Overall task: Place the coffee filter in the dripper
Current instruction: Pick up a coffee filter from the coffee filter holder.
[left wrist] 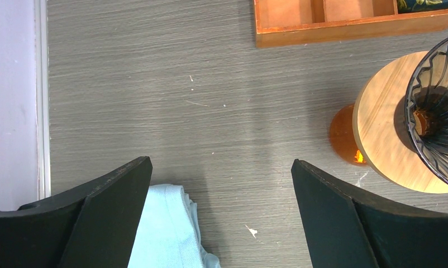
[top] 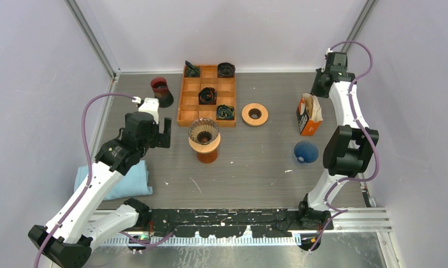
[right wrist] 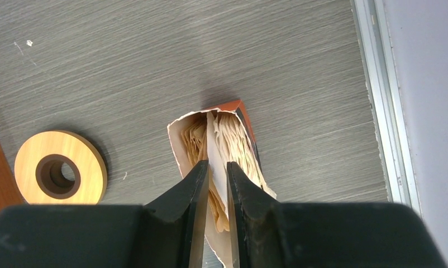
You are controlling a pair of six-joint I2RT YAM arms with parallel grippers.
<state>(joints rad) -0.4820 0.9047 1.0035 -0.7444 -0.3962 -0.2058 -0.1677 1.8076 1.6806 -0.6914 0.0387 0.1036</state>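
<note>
An orange box (right wrist: pixel 237 106) of tan coffee filters (right wrist: pixel 238 142) stands open at the right of the table, also the box (top: pixel 306 118) in the top view. My right gripper (right wrist: pixel 217 164) reaches down into its mouth, and its jaws are closing on a pale coffee filter (right wrist: pixel 216 139) that stands up between them. The dripper (top: pixel 204 131), dark ribbed glass on a round wooden stand with an amber base, stands mid-table and shows empty; the same dripper (left wrist: pixel 437 111) is at the right edge of the left wrist view. Left of it, my left gripper (left wrist: pixel 222 163) hangs wide open over bare table.
A wooden compartment tray (top: pixel 189 100) with dark items sits at the back. A wooden ring (top: pixel 255 114) lies right of it, a dark red cup (top: pixel 161 90) left of it. A blue ribbed cone (top: pixel 306 151) sits near the right arm. A light blue cloth (top: pixel 118 178) lies under the left arm.
</note>
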